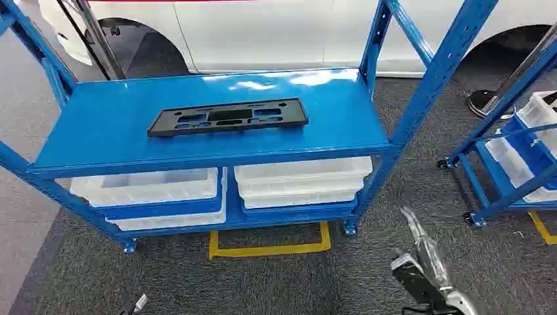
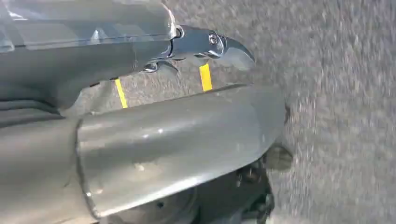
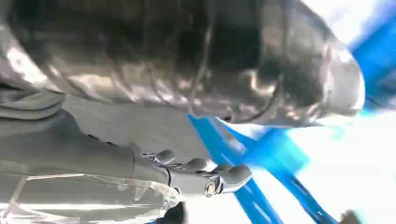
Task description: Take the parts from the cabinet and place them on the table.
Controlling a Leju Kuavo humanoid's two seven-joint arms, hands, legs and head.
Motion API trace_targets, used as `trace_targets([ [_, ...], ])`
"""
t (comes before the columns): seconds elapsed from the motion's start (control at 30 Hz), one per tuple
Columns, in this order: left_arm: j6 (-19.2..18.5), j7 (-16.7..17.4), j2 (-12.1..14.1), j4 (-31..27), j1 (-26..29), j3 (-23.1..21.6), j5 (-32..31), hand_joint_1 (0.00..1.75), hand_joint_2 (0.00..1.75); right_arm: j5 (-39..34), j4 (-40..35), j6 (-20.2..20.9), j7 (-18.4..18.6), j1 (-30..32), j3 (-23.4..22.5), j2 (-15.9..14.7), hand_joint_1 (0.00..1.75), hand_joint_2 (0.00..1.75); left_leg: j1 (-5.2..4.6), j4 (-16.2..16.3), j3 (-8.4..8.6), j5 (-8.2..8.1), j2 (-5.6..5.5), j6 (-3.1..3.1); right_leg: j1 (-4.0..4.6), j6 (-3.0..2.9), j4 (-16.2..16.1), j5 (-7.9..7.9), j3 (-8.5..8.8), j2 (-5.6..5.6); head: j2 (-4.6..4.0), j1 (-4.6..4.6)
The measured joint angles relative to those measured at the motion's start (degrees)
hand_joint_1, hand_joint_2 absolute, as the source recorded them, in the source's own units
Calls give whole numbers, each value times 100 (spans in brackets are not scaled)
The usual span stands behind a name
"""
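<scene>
we are at the very start of the task: the flat black plastic part with cut-out windows (image 1: pixel 228 117) lies alone on the top shelf of the blue metal cabinet (image 1: pixel 98 131), and nothing is picked yet. from our right hand (image 1: pixel 427 275), which hangs low over the grey carpet floor (image 1: pixel 276 282), the part is far ahead, higher, and toward the left side. our left hand (image 2: pixel 154 140) is also low; only a small tip of it shows at the bottom edge of the head view, and the part is ahead of it and up, a little to the right.

the right hand holds nothing and its fingers (image 3: pixel 224 175) look stretched and apart. the left hand also holds nothing, fingers (image 2: pixel 215 46) extended and not pressed together.

we judge the next move as raising both arms to the shelf level and reaching forward, then taking the long part near its ends, because it is wide and thin.

white plastic bins (image 1: pixel 302 180) sit on the lower shelf, below the part. yellow tape (image 1: pixel 269 249) marks the floor. we can read no label, brand or writing anywhere.
</scene>
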Motion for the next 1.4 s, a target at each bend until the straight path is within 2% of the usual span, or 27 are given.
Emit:
trace_targets([
  [0.13,0,9,-13,0,7,-26,9,0,0,-4,-549,37,-46,-154,4,-194,0,0,0,3,25,7,-21,2,2,0,1,0,5,-19,0,2],
  [0.33,13,33,-28,4,17,-66,26,0,0,-11,-873,17,-134,-184,13,-323,0,0,1,2,16,7,-30,1,1,1,1,-1,3,-25,0,2],
  [0.47,50,139,-61,7,-10,-105,83,0,0,373,-882,13,-315,-720,229,-325,0,0,1,2,-6,6,-13,2,0,1,3,1,0,-10,0,0],
  [0.67,24,245,-113,7,-56,-164,98,0,0,778,-618,22,-236,-1874,1107,-275,0,0,0,4,0,19,-19,3,0,4,5,10,0,-15,0,2],
  [0.83,13,330,-155,7,-111,-260,116,0,0,1360,-300,-16,-96,-2612,1924,-54,0,0,2,5,4,20,-21,2,2,3,8,9,-2,-16,0,2],
  [1.0,35,347,-175,7,-120,-297,148,0,0,2356,-128,-474,146,-3097,2912,129,0,0,4,5,10,22,-24,-2,4,2,10,9,-8,-18,0,2],
  [1.2,11,393,-203,7,-122,-372,258,0,0,2391,25,-721,472,-3538,3917,271,0,0,6,5,5,22,-29,-2,4,3,10,9,-11,-23,0,2],
  [1.4,-31,431,-210,7,-116,-402,317,0,0,2291,163,-728,503,-3753,4245,324,0,0,4,9,4,23,-31,-1,4,4,10,10,-11,-26,0,2],
])
